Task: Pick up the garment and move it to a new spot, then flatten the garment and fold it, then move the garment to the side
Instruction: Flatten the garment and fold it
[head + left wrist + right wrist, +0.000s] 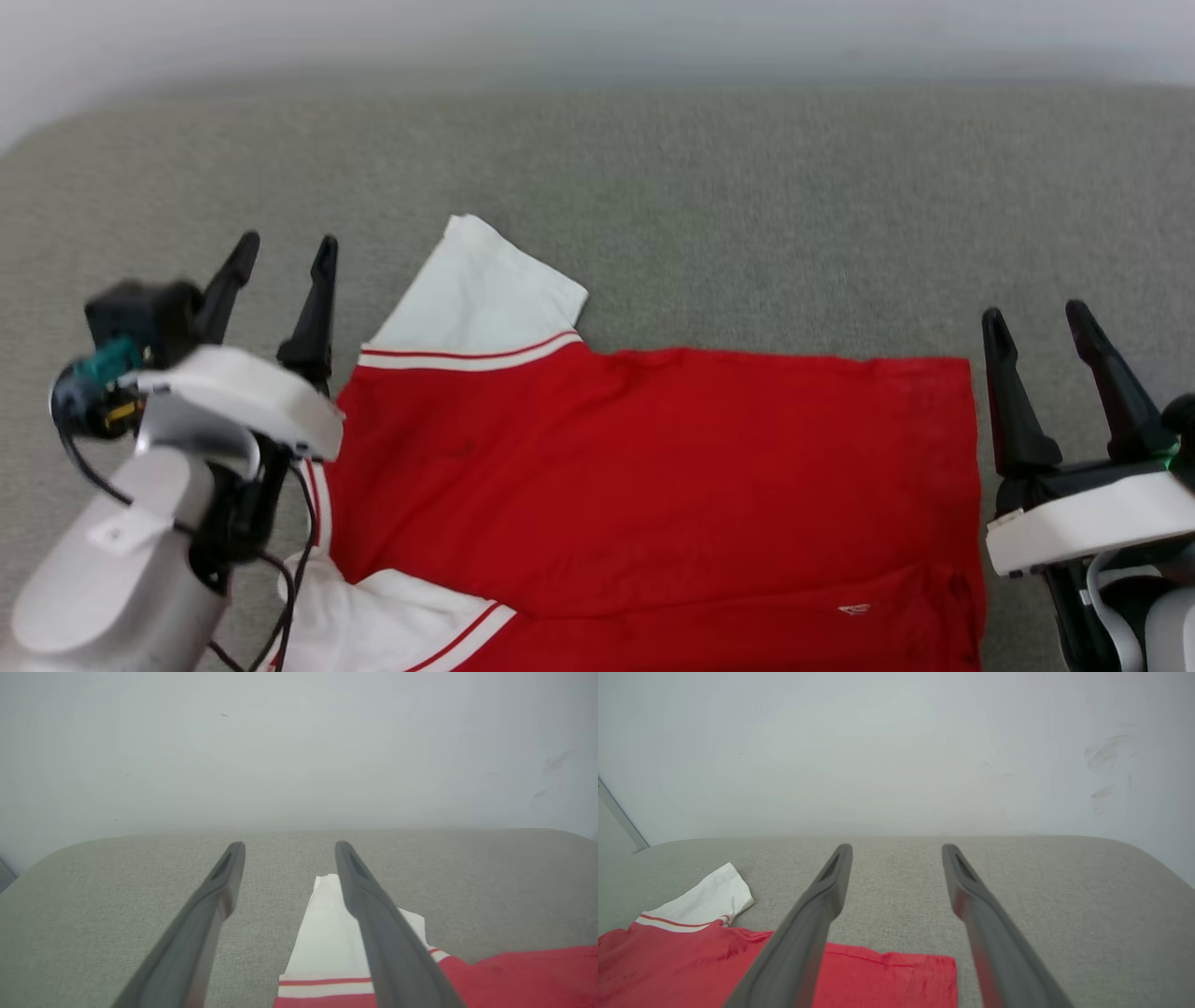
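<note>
The garment (653, 476), a red shirt with white sleeves and red-and-white trim, lies flat on the grey surface (747, 205), one white sleeve (481, 285) sticking up toward the far side. My left gripper (285, 247) hangs open just left of the shirt's left edge, nothing between its fingers. In the left wrist view the left gripper (287, 847) stands open above the white sleeve (327, 947). My right gripper (1036, 317) is open beside the shirt's right edge. In the right wrist view the right gripper (896, 848) is empty, with the garment (691, 961) at lower left.
The grey fabric surface (1064, 896) runs back to a pale wall (896, 751). Its rounded corners show at far left (42, 858) and far right (1148, 854). Black cables (289, 560) hang from my left wrist over the shirt's near sleeve.
</note>
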You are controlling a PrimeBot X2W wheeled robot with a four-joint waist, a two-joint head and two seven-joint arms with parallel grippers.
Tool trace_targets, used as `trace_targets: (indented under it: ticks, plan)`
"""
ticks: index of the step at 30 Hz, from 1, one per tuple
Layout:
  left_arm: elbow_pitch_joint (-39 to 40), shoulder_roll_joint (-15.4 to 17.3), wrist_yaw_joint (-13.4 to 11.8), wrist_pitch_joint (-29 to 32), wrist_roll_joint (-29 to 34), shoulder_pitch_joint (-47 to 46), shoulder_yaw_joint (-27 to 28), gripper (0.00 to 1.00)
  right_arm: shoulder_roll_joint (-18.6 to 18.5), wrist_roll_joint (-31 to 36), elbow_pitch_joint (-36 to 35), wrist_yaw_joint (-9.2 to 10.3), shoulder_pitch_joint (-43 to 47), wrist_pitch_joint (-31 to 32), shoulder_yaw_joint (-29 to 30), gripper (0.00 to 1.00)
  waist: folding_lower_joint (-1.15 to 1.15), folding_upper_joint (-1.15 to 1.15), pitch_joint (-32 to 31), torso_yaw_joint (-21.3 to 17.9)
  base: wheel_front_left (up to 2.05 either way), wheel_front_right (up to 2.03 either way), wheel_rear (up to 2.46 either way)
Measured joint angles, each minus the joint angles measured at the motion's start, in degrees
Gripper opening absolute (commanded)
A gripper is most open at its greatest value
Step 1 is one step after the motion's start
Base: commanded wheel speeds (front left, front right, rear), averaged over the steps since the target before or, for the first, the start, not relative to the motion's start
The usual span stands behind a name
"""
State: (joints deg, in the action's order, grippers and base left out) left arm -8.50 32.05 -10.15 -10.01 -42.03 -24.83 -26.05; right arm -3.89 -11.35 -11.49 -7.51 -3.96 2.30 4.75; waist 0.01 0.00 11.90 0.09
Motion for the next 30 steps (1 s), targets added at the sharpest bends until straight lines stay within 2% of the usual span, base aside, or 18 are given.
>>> trace_targets:
  ticks: [4, 5, 7, 13, 19, 27, 28, 29, 30]
  plan:
    - [-4.0, 0.3, 3.7, 4.6, -1.5, -6.4, -0.8, 1.00, 0.4, 0.4, -1.1, 0.00, -2.6, 0.0, -1.2, 1.00, 0.01, 0.00, 4.4, -1.4, 0.00, 0.00, 0.00]
    - [-6.4, 0.9, 5.9, 8.5, -2.7, -9.3, -1.5, 1.00, 0.5, 0.5, -1.0, -0.01, -3.5, 0.0, -1.5, 1.00, 0.01, 0.00, 6.3, -2.4, 0.00, 0.00, 0.00]
    - [-8.7, 1.5, 8.3, 12.1, -4.3, -12.2, -1.6, 1.00, 0.6, 0.3, -0.5, -0.01, -4.2, -0.2, -1.6, 1.00, 0.01, 0.00, 7.8, -3.5, 0.00, 0.00, 0.00]
    - [-15.2, 3.8, 13.5, 27.7, -10.3, -20.3, -2.9, 1.00, 0.8, -0.8, 2.0, 0.00, -5.1, -1.3, -2.5, 1.00, 0.01, 0.00, 11.1, -7.1, 0.00, 0.00, 0.00]
    - [-19.5, 5.8, 15.2, 41.1, -13.2, -26.1, -5.1, 1.00, 0.9, -3.4, 4.7, 0.00, -5.8, -3.1, -3.4, 1.00, 0.00, 0.00, 13.5, -10.3, 0.00, 0.00, 0.00]
    - [-24.3, 6.9, 14.5, 52.6, -14.9, -30.0, -6.9, 1.00, 0.9, -5.5, 8.2, -0.01, -6.5, -4.4, -4.6, 1.00, -0.02, 0.00, 15.8, -13.4, 0.00, 0.00, 0.00]
    - [-24.7, 7.0, 14.1, 54.4, -15.4, -30.5, -7.1, 0.96, 0.9, -5.9, 8.5, -0.01, -6.5, -4.4, -4.5, 1.00, -0.01, 0.00, 15.9, -13.6, 0.00, 0.00, 0.00]
    - [-24.8, 7.0, 13.8, 55.9, -15.8, -30.8, -7.2, 0.50, 0.9, -6.1, 8.8, -0.01, -6.6, -4.5, -4.4, 1.00, -0.02, 0.00, 16.0, -13.8, 0.00, 0.00, 0.00]
    - [-24.7, 7.0, 13.6, 56.7, -16.1, -31.0, -7.2, 0.23, 0.9, -6.5, 9.2, 0.00, -6.6, -4.4, -4.2, 1.00, -0.02, 0.00, 16.1, -13.9, 0.00, 0.00, 0.00]
